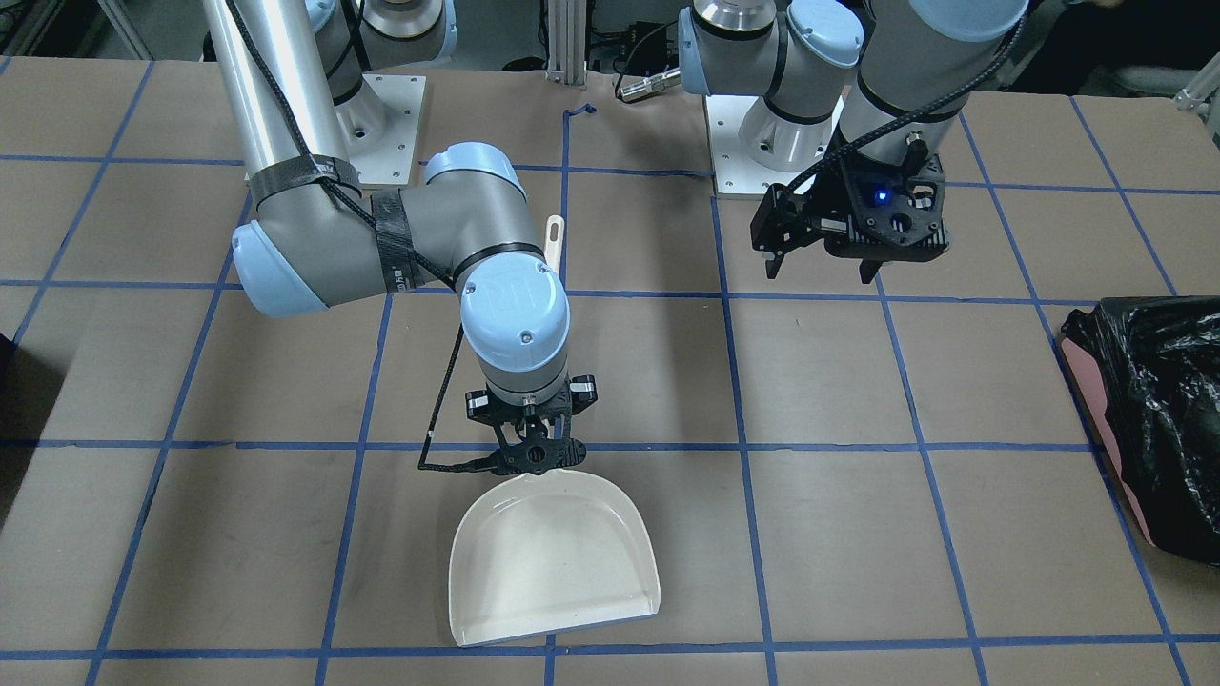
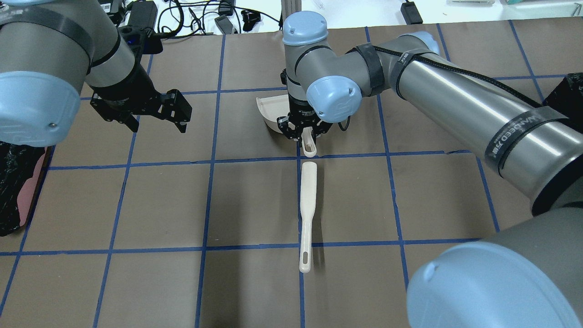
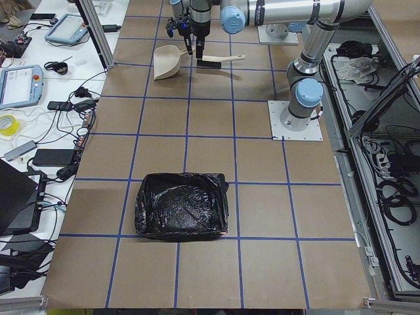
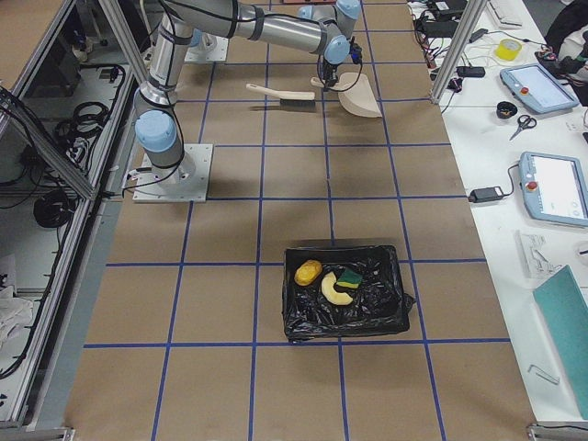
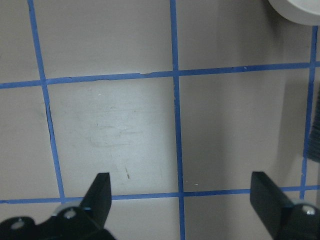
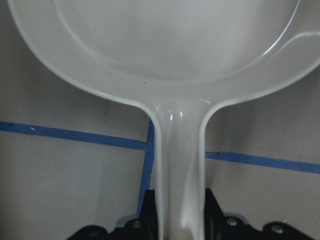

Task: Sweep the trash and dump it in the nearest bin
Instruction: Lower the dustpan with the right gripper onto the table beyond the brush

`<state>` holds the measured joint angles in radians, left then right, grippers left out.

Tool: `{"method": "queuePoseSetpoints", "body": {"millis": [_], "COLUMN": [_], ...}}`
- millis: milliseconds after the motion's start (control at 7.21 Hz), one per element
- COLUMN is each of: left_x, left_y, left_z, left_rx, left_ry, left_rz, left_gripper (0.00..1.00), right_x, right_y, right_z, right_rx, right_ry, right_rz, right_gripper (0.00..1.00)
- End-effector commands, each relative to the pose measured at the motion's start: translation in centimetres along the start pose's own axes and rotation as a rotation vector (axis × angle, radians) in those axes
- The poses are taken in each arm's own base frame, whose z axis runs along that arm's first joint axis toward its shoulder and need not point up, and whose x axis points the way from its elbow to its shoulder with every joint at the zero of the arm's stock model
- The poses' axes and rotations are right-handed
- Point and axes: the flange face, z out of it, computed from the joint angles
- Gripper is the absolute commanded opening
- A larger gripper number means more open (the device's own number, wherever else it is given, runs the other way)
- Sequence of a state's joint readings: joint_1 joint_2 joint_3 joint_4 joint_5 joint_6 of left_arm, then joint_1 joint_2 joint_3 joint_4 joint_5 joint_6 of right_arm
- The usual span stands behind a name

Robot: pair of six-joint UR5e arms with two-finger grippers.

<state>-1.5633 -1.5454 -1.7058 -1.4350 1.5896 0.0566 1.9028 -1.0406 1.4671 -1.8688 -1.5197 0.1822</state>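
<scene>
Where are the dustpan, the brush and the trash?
dustpan (image 1: 553, 562), front-facing view, on its pan floor.
brush (image 2: 307, 214), overhead view, mid-length, where head narrows into handle.
trash (image 4: 333, 290), exterior right view, on the beige lump.

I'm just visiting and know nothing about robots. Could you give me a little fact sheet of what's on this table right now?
dustpan: flat on the table, empty
right gripper: shut on the dustpan's handle
left gripper: open, hanging above bare table
brush: lying on the table, unheld
trash: three pieces inside the right-end bin
left-end bin: black-lined, no trash seen in it
</scene>
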Motion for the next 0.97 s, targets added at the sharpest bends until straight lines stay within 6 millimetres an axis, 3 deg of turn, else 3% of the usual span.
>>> {"method": "queuePoseSetpoints", "body": {"millis": [0,139,416,694,832], "left_x": [0.0,-0.1,0.1,0.1,0.1], "left_y": [-0.1,-0.1,-0.1,0.1,0.1], "left_z": [0.1,0.0,0.1,-0.2,-0.2], "left_rx": [0.000,0.002,0.000,0.004,0.003], "left_ry": [0.003,0.003,0.007,0.011,0.006], "left_rz": [0.002,0.000,0.002,0.001,0.001], "left_gripper": [1.00,1.00,1.00,1.00,1.00], "right_x": [0.0,0.0,-0.1,-0.2,-0.4], "right_y": [0.0,-0.1,0.0,0.1,0.6], "right_z": [-0.1,-0.3,-0.6,-1.1,-2.5], "right_rx": [0.033,0.039,0.049,0.061,0.074], "right_ry": [-0.006,-0.007,-0.010,-0.020,-0.049], "right_rz": [-0.004,0.001,-0.002,-0.001,-0.003], "right_gripper": [0.22,0.37,0.81,0.92,0.99]}}
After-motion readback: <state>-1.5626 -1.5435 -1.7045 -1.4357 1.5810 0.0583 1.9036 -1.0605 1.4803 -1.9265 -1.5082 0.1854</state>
